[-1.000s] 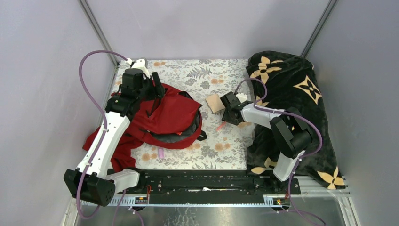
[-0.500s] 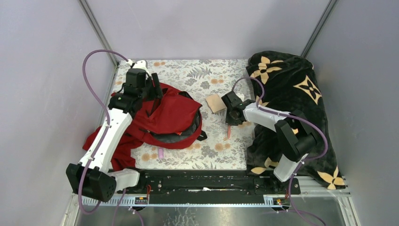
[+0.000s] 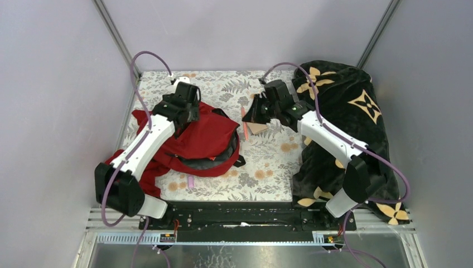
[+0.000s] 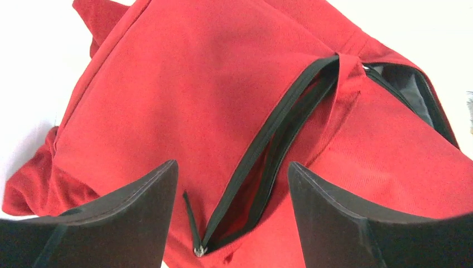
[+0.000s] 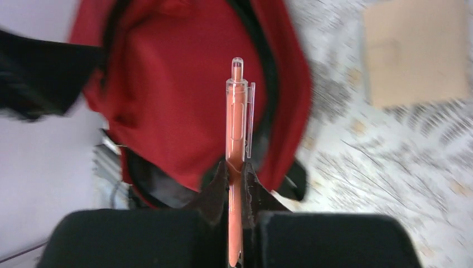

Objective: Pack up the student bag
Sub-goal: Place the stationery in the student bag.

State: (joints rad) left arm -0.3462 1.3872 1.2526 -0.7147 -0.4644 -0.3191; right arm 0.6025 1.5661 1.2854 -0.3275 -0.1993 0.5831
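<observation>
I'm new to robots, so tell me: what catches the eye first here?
A big red backpack lies at the left of the table, its front pocket zipper open beneath the open left hand. The right hand pinches an orange pen just right of it. A black blanket with tan flowers fills the right side.

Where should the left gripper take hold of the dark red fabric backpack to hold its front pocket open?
On the dark red fabric backpack, pinch the cloth lip beside the black zipper, mid-length, coming down from above. The slit already gapes and runs diagonally between the open left gripper's fingers, so one finger could probably slip inside.
</observation>
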